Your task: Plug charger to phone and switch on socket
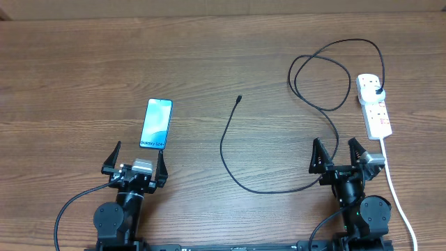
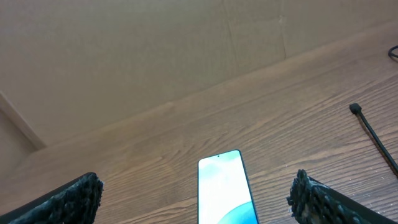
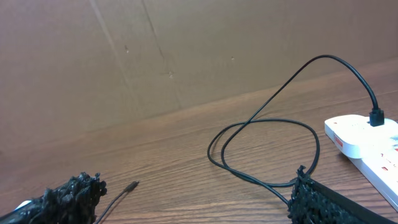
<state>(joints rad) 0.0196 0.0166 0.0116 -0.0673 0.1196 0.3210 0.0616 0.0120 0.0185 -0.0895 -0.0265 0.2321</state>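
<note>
The phone (image 1: 156, 123) lies screen-up on the wooden table with its screen lit blue and white, just beyond my left gripper (image 1: 136, 157), which is open and holds nothing. In the left wrist view the phone (image 2: 225, 190) sits between the spread fingers. The charger (image 1: 240, 160) is a thin black cable; its connector tip (image 1: 239, 98) lies loose mid-table and its black plug (image 1: 378, 91) sits in the white socket (image 1: 374, 106) at the right. My right gripper (image 1: 339, 155) is open and holds nothing; the cable runs under it. Both connector tip (image 3: 128, 186) and socket (image 3: 368, 144) show in the right wrist view.
The socket's thick white lead (image 1: 394, 188) runs down the right side past my right arm to the front edge. A loop of the black cable (image 1: 320, 73) lies left of the socket. A brown cardboard wall (image 3: 186, 56) stands behind the table.
</note>
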